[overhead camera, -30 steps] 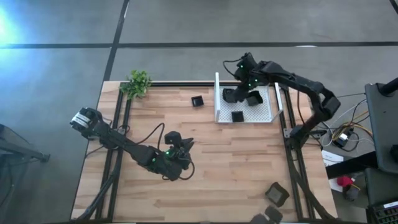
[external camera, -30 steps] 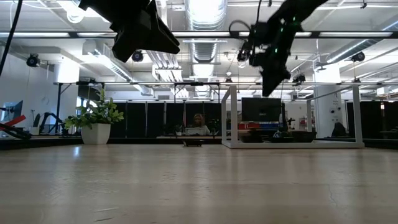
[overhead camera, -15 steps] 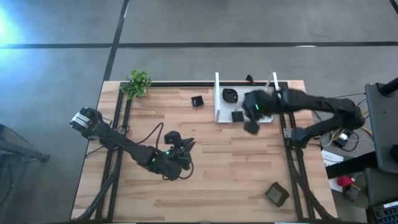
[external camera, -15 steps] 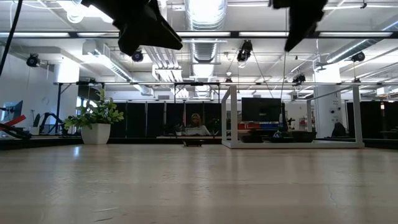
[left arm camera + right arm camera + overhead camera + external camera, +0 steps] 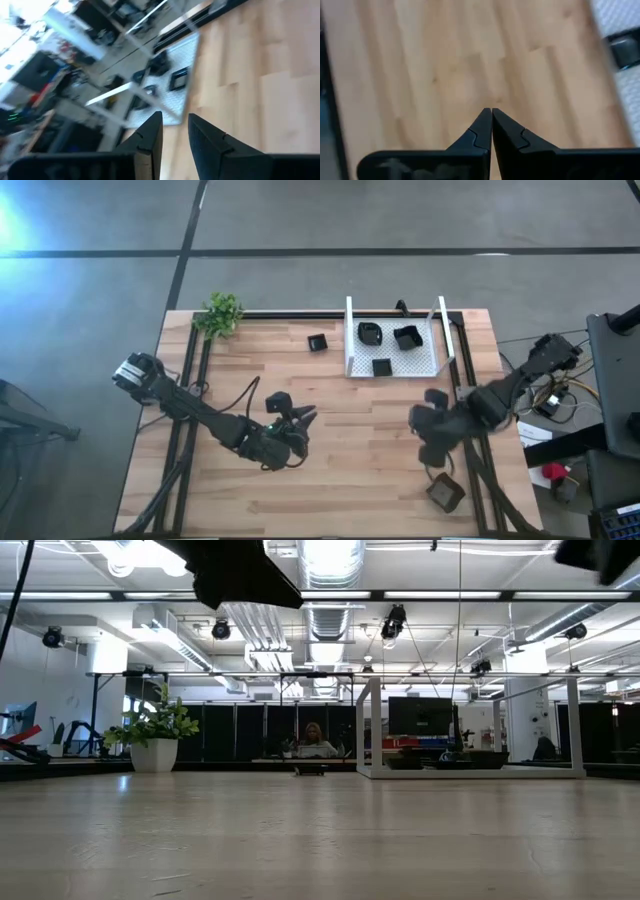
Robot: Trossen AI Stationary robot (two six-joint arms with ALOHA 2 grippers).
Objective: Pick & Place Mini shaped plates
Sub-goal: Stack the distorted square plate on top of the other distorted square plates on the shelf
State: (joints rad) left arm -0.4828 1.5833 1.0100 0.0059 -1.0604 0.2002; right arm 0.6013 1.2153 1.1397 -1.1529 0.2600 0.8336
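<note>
The right gripper (image 5: 432, 427) is hanging over bare wood at about 4 o'clock on the table (image 5: 330, 490), fingers clenched tip to tip on nothing. In the white mesh tray (image 5: 425, 367) at 1 o'clock, 3 mini shaped plates are sitting: a rounded dish (image 5: 370, 333), a squarish dish (image 5: 406, 337) and a small square dish (image 5: 381, 367). Another square plate (image 5: 317, 342) is lying at 12 o'clock, just beside the tray. One more dish (image 5: 445, 493) is resting at 5 o'clock, near the right gripper. The left gripper (image 5: 297, 423) is waiting near the middle of the table, fingers parted and empty. A potted plant (image 5: 221, 314) is standing at 11 o'clock.
</note>
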